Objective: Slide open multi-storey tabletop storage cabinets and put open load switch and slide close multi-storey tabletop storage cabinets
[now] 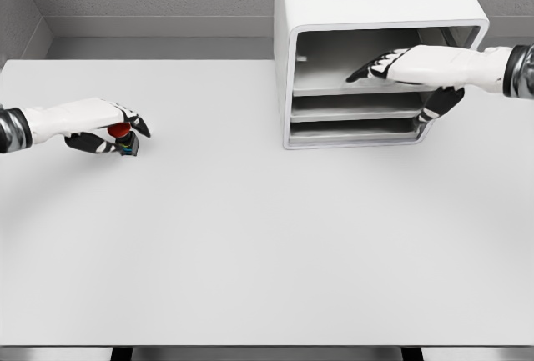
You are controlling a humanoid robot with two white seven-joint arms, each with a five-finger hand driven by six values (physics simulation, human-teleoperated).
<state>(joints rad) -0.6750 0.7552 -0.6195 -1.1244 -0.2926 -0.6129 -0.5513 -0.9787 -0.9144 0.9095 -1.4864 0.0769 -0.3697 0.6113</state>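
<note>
Left hand [100, 126] pinches the switch [123, 138] just above the table [250, 236], well apart from the cabinet [367, 11]. Right hand [409, 67] lies flat, fingers extended, on the top drawer [334, 82]. Judged small, rigid and light: grip the body, not the red knob.

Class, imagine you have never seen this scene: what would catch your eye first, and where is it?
The red-topped load switch, the only colour, sits in the left hand at the table's left edge. At upper right stands the white storage cabinet, and the right hand reaches into its top level.
</note>
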